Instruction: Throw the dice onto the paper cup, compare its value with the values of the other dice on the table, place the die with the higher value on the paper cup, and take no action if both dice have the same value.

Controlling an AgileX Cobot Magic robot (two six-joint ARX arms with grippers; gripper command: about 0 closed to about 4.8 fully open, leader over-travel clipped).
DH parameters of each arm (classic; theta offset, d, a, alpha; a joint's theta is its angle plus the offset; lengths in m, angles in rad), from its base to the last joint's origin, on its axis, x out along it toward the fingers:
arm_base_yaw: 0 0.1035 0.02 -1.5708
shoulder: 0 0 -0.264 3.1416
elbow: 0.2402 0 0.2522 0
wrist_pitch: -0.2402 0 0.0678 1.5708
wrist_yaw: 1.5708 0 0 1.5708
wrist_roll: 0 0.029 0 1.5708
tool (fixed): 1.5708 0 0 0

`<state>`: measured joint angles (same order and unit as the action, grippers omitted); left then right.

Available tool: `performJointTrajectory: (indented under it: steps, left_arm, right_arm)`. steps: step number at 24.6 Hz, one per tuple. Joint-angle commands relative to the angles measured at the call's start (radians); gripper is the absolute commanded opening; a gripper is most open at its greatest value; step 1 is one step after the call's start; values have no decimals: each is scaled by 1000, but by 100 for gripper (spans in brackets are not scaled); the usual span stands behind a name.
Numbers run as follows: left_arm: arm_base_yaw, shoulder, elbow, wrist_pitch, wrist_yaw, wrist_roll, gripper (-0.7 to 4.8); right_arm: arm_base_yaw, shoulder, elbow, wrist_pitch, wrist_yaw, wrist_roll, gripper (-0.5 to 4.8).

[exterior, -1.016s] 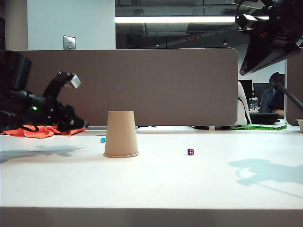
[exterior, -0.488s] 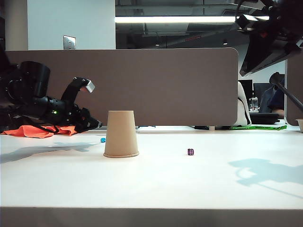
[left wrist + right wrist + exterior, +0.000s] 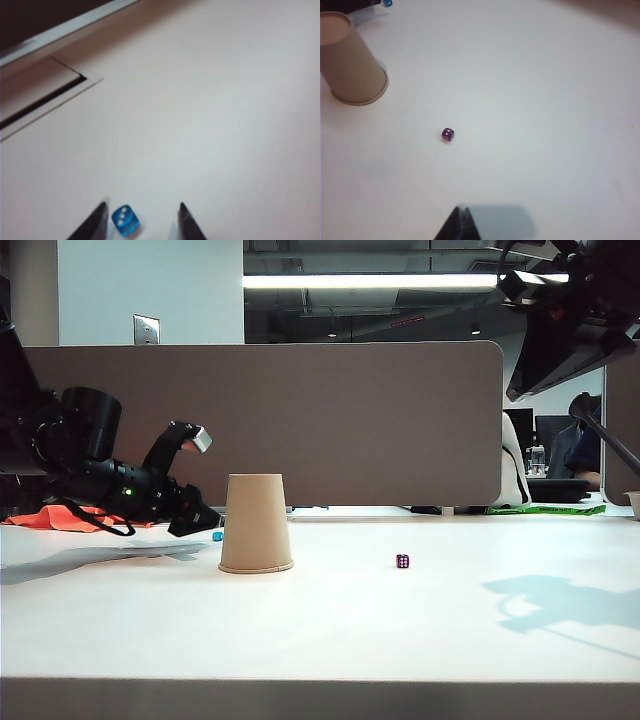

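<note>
Since a second ago the left gripper (image 3: 142, 220) has swung down toward the tiny bright blue die (image 3: 125, 220), jaws spread either side of it on the white table (image 3: 330, 625) behind the upturned tan paper cup (image 3: 256, 523); the right gripper (image 3: 461, 220), pressed together, hangs above the dark purple die (image 3: 447, 134). Pick-up stage: next, settle lower and pinch squarely

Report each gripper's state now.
Left gripper: open, fingers either side of the blue die.
Right gripper: shut, empty, raised.

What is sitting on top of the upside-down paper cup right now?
Nothing. The paper cup has a bare top. The blue die lies on the table between the left pincer's open tips; the purple die rests apart. The cup's inside is hidden.
</note>
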<state>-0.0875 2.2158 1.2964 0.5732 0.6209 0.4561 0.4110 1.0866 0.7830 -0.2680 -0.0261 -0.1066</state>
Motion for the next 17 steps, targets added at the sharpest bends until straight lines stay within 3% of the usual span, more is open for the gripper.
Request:
performJointTrajectory:
  steps: [1, 17]
  left_arm:
    - [-1, 5, 3, 1, -21, 5, 187]
    - [-1, 50, 36, 11, -63, 1, 184]
  right_arm:
    - [0, -1, 4, 10, -2, 2, -1]
    - [0, -1, 3, 7, -2, 3, -1]
